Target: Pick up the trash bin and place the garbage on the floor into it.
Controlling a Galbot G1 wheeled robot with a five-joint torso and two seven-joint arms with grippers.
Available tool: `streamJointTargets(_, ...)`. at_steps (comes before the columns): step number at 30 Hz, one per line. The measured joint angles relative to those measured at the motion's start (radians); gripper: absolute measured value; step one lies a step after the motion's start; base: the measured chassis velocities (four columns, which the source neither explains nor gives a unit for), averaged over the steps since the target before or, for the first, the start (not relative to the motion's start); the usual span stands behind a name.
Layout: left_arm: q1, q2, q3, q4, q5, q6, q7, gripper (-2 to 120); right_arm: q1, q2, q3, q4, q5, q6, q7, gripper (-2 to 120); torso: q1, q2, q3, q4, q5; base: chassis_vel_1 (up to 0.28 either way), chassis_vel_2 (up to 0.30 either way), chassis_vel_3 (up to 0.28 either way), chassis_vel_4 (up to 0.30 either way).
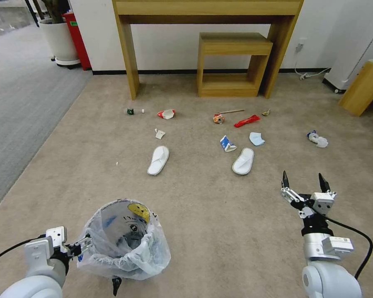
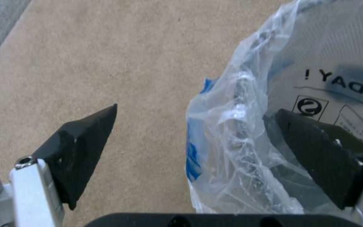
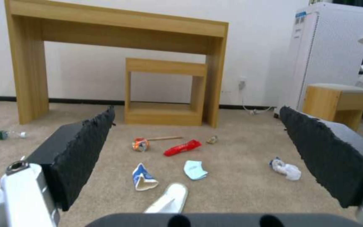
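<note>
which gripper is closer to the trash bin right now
Left. The left gripper straddles the trash bin rim, one finger inside the bag; the right gripper hovers open well off to its right.

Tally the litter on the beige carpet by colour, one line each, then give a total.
White fabric slippers: 2
Red or orange wrappers and cups: 3
Blue-and-white carton, mask, wad: 3
White scrap: 1
Green-labelled bottle: 1
Wooden stick: 1
Tan scrap: 1
Total: 12
</note>
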Motion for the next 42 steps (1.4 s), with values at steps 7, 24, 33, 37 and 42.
streamJointTargets(7, -0.014, -0.008, 0.010, 0.017, -0.007, -0.001, 0.002, 100, 0.005, 0.000, -0.001, -0.004, -0.001, 0.000, 0.001, 100, 0.000, 0.000, 0.000, 0.0000, 0.0000, 0.000, 0.000, 0.000, 0.000)
streamJointTargets(24, -0.038, -0.037, 0.044, 0.047, 0.008, -0.002, 0.005, 100, 0.013, -0.001, -0.008, -0.015, -0.006, -0.001, 0.002, 100, 0.000, 0.000, 0.000, 0.0000, 0.0000, 0.000, 0.000, 0.000, 0.000)
streamJointTargets(33, -0.049, -0.041, 0.048, 0.064, 0.009, -0.002, 0.002, 99, 0.016, 0.004, -0.016, -0.018, -0.016, -0.001, 0.001, 100, 0.000, 0.000, 0.000, 0.0000, 0.0000, 0.000, 0.000, 0.000, 0.000)
streamJointTargets(37, -0.053, -0.041, 0.050, 0.073, 0.010, -0.002, 0.002, 99, 0.016, 0.004, -0.015, -0.020, -0.018, -0.001, 0.001, 100, 0.000, 0.000, 0.000, 0.0000, 0.0000, 0.000, 0.000, 0.000, 0.000)
streamJointTargets(42, -0.059, -0.041, 0.051, 0.077, 0.007, -0.002, 0.002, 98, 0.016, 0.004, -0.015, -0.022, -0.019, -0.001, 0.001, 100, 0.000, 0.000, 0.000, 0.0000, 0.0000, 0.000, 0.000, 0.000, 0.000)
